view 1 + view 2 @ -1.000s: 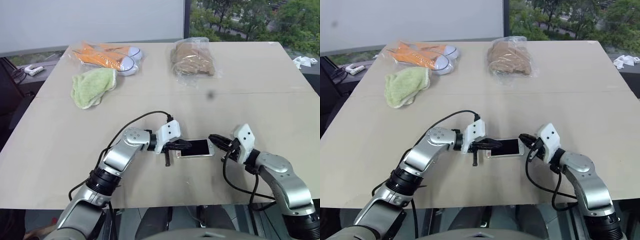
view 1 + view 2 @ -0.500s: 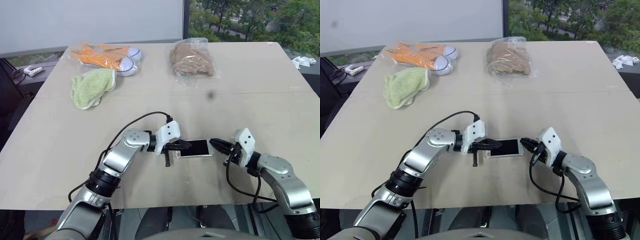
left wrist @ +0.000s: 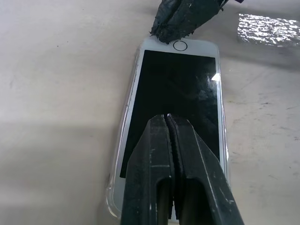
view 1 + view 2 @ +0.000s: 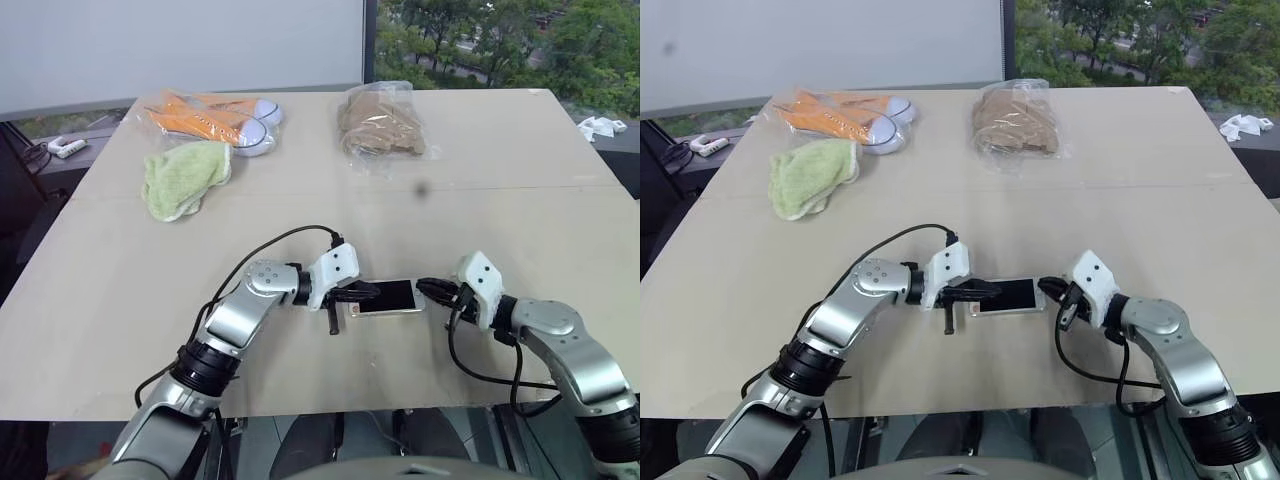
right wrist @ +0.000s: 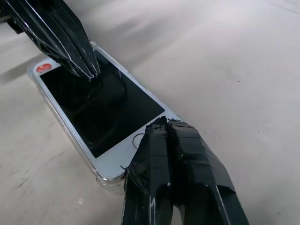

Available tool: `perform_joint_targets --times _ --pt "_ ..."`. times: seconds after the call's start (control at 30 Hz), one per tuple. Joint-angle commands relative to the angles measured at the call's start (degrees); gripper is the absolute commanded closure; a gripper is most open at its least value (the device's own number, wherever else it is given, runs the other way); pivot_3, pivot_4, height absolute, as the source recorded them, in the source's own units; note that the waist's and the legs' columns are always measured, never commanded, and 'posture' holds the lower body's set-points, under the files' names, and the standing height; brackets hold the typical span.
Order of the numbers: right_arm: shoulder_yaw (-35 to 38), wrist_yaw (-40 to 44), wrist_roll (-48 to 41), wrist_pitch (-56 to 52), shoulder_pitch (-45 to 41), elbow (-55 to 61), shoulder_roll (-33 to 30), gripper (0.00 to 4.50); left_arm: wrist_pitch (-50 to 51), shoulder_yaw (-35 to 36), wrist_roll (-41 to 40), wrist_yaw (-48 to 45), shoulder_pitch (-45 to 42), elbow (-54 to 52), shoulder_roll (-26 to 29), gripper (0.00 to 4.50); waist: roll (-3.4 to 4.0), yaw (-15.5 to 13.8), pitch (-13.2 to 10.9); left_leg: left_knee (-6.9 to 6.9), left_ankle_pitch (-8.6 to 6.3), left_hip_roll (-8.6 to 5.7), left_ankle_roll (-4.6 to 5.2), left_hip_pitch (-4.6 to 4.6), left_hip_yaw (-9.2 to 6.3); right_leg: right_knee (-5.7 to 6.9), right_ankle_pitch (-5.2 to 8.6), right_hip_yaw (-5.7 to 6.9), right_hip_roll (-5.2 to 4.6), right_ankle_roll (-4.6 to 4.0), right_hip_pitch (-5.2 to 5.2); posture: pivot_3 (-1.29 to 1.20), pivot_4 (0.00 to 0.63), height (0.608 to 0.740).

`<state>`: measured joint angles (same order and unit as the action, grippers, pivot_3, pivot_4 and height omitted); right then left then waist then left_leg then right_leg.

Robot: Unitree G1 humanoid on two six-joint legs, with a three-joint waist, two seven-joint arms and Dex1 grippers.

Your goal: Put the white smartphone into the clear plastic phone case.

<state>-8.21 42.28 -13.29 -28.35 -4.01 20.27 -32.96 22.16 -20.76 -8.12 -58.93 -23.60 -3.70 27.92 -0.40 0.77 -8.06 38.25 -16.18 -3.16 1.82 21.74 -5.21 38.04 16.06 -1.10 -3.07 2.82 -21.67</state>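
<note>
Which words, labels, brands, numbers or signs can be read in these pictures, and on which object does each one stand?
No text can be read.
Small round red sticker on the top corner of the white smartphone with the black screen: its marks are too blurred to read.
Round home button ring on the same phone: a plain circle, no letters.

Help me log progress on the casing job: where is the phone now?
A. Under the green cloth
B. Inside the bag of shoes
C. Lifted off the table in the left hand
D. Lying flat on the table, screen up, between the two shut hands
D: the phone lies screen up on the table, with the shut left hand over one end and the shut right hand at the other.
</note>
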Motion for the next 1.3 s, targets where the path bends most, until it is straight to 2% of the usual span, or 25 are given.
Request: perform_joint_targets --times 0.03,0.33,0.7,0.9,1.1,1.3 --pt "-5.3 2.2 1.4 -5.6 0.8 -0.8 -2.4 4.50 0.4 0.1 0.4 0.2 0.9 -1.3 0.9 4.43 -0.01 0.0 0.0 0.00 0.04 0.00 -0.08 0.00 -0.01 0.00 0.00 0.01 0.00 0.00 0.00 0.00 0.150 0.740" --pt "-8.5 2.3 0.7 -14.7 -1.8 0.8 -4.4 4.50 0.3 0.1 0.4 0.5 1.7 -2.1 1.6 4.43 -0.32 -0.1 0.5 -0.01 -0.02 0.02 0.02 0.00 -0.02 -0.03 0.00 0.00 -0.01 0.00 0.01 0.00 0.150 0.740" --pt "-13.0 2.7 1.6 -22.3 -4.9 2.3 -6.7 4.50 -1.0 -0.3 1.2 0.9 1.9 -2.0 1.7 4.43 -0.37 0.0 0.7 -0.02 -0.07 0.02 0.11 0.00 -0.03 -0.05 0.00 0.00 -0.03 -0.01 0.02 0.00 0.150 0.740" --pt "-10.1 2.8 -0.7 -21.1 -4.4 3.4 -6.0 4.50 -1.0 -0.3 1.6 1.0 2.0 -2.1 1.6 4.43 -0.51 -0.1 0.9 -0.04 -0.08 0.02 0.12 0.00 -0.06 -0.07 0.00 0.01 -0.04 -0.01 0.02 0.00 0.150 0.740" --pt "-8.8 6.1 -3.2 -19.5 0.1 6.8 -10.2 4.50 -1.6 -0.5 2.0 0.9 2.4 -1.8 1.6 4.43 -0.46 -0.8 0.9 -0.09 -0.11 0.01 0.15 0.06 -0.08 -0.19 0.01 0.04 -0.06 -0.01 0.00 0.00 0.150 0.740" --pt "-9.3 8.2 -5.7 -19.5 0.9 8.4 -12.2 4.50 -1.8 -0.6 2.1 0.8 2.0 -1.5 1.4 4.43 -0.47 -1.7 0.9 -0.15 -0.12 0.01 0.16 0.11 -0.10 -0.32 0.01 0.08 -0.07 -0.01 0.00 0.00 0.150 0.740"
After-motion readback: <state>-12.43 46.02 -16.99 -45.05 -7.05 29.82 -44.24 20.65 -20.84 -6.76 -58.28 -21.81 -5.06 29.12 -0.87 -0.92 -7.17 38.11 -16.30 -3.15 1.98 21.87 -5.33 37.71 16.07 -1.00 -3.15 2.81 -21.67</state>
